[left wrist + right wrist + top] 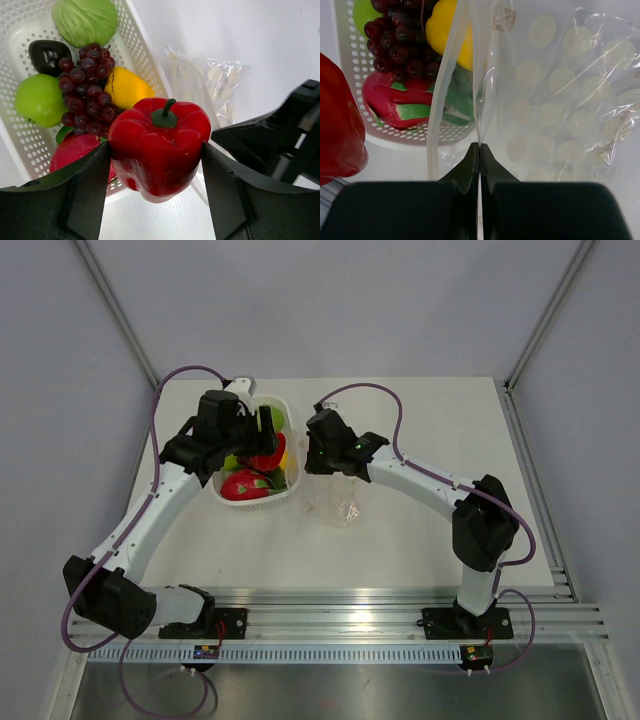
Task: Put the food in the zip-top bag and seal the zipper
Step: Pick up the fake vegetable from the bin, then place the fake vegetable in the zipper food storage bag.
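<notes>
Left gripper (156, 170): grasping the red pepper (157, 145) by its flanks, one finger on either side, stem up. The white basket (145, 55) sits below and ahead of this gripper with the rest of the food in it, including the grape bunch (87, 82). The zip-top bag (210, 85) lies ahead and to the right of it on the desk (420, 540).

Right gripper (479, 150): clenched, pinching one lip of the zipper (479, 75) right at its fingertips. The free lip bows out to the left of the tips, leaving only a narrow slit for a mouth. The pouch spreads ahead and to the right.

Risks, as judged:
- The mouth looks much narrower than the pepper. Pushing the pepper in could fold the free lip shut or shove the whole pouch along the desk.
- The right gripper's pinch is thin and at the very edge. A push from the pepper could pull the strip out of it.
- The pepper is glossy and rounded, so contact with the film could twist it out of the left gripper.
- The two grippers are close together, and a direct approach to the mouth risks a finger-to-finger knock.
</notes>
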Robot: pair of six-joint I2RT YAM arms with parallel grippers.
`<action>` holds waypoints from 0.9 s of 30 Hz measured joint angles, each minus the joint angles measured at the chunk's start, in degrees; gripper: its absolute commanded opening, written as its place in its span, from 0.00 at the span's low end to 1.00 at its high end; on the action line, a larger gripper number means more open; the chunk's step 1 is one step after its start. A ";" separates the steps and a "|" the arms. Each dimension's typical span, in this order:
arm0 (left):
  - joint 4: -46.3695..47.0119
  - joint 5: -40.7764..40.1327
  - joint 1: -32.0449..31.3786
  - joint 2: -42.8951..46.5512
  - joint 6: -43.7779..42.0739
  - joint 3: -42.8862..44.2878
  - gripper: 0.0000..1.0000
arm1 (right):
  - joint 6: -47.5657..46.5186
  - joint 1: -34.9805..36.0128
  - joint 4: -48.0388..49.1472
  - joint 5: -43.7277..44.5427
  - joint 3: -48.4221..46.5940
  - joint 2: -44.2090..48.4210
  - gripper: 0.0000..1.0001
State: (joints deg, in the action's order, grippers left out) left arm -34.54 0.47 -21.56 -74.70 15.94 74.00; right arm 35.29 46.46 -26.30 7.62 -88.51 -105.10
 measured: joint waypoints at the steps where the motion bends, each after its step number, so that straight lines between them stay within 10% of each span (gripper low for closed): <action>1: -0.02 0.48 0.13 0.28 0.00 0.02 0.40 | 0.24 0.00 0.07 -0.44 -0.44 -0.57 0.00; 27: 9.05 11.10 2.08 0.33 7.98 -7.28 0.40 | 8.63 -0.02 10.86 -9.53 4.44 0.94 0.00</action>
State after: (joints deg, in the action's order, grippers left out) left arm -25.50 11.57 -19.49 -74.37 23.92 66.72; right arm 43.92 46.44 -15.44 -1.91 -84.07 -104.16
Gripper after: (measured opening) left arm 0.695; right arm 0.011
